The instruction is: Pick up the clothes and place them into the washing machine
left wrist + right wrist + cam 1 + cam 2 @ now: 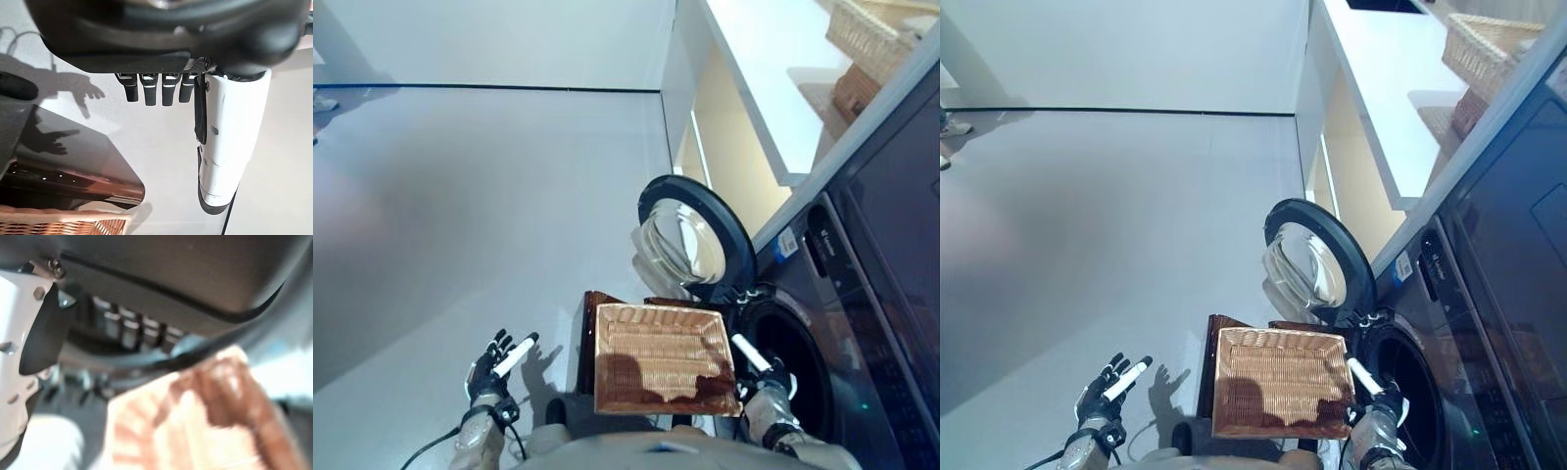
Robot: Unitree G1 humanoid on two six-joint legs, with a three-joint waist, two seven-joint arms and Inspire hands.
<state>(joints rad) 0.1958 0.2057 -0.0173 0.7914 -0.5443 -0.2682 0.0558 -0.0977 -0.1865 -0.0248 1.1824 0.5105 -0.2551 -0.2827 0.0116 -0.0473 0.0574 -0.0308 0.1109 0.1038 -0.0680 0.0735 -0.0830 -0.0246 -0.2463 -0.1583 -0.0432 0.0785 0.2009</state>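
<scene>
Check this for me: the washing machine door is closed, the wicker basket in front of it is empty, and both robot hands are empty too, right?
Not quite. The washing machine door is swung open, as the left eye view shows, with the dark drum opening exposed. The rest stands: the wicker basket looks empty, and the left robot hand and right robot hand hold nothing.

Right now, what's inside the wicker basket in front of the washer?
The rectangular woven wicker basket looks empty: only its ribbed bottom and a shadow show. No clothes are visible. The dark brown stand beneath is mostly covered.
</scene>
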